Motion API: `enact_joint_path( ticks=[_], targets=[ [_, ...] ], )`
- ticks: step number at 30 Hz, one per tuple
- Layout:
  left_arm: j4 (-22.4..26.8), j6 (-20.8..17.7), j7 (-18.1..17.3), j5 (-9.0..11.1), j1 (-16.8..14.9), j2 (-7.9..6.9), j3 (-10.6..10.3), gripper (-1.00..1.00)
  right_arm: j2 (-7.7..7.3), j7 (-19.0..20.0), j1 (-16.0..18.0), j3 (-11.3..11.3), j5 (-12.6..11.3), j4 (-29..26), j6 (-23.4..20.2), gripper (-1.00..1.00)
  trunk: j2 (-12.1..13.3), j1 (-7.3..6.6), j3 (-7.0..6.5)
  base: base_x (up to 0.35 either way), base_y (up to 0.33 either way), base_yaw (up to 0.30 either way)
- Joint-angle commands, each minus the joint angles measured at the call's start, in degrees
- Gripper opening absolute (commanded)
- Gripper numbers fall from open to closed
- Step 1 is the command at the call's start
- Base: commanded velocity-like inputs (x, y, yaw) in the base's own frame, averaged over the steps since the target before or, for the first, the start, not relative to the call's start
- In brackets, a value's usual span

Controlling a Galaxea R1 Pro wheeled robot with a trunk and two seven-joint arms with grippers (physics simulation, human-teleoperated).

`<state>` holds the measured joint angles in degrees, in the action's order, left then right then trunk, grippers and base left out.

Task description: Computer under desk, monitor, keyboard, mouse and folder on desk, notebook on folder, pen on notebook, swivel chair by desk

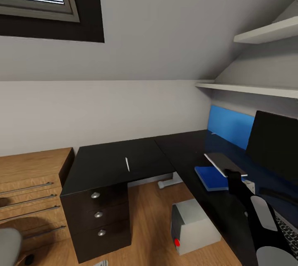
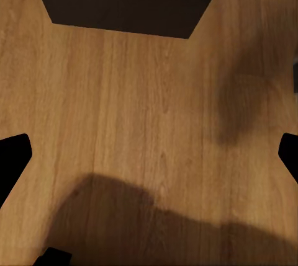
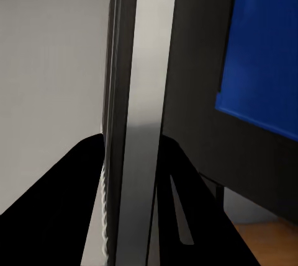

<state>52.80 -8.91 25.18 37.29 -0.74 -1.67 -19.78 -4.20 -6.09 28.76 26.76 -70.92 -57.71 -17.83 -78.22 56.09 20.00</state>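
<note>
My right jaws (image 1: 230,171) are clamped on the grey notebook (image 1: 224,163), held above the blue folder (image 1: 212,177) on the black surface (image 1: 120,162); my left jaws stand apart over the floor (image 2: 149,123).

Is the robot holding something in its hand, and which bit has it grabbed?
Yes. The right gripper holds the grey notebook by its near edge, above the blue folder. The left gripper holds nothing.

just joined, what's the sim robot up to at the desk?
The right gripper is shut on the grey notebook, holding it just above the blue folder that lies on the desk. The pen lies alone on the desk's other wing. The monitor is on the desk and the computer under it. The left gripper hangs open over the floor.
</note>
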Motion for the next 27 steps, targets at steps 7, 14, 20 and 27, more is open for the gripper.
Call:
enact_joint_path(
  ticks=[7,14,20,27],
  targets=[
    [0.37,0.51,0.70,0.29,-0.05,0.26,-0.09,1.00,0.14,0.43,-0.02,-0.73,1.90,0.58,0.23,-1.00,-0.04,0.00,0.07,0.000,0.000,-0.016],
    [0.62,2.76,0.68,0.15,-0.05,-0.13,-0.27,1.00,0.82,-0.02,-0.02,-0.20,1.90,1.43,-0.44,-1.00,-0.04,0.00,0.07,0.000,0.000,0.000],
    [0.56,4.68,0.56,0.08,-0.05,-0.34,-0.51,1.00,0.86,-0.03,-0.02,-0.04,1.50,1.29,-0.55,-1.00,-0.04,0.00,0.07,0.070,0.000,0.000],
    [0.55,6.79,0.56,0.07,-0.05,-0.35,-0.52,1.00,0.86,-0.08,-0.02,-0.04,1.49,1.36,-0.40,-1.00,-0.04,0.00,0.07,0.291,0.000,0.000]
  ],
)
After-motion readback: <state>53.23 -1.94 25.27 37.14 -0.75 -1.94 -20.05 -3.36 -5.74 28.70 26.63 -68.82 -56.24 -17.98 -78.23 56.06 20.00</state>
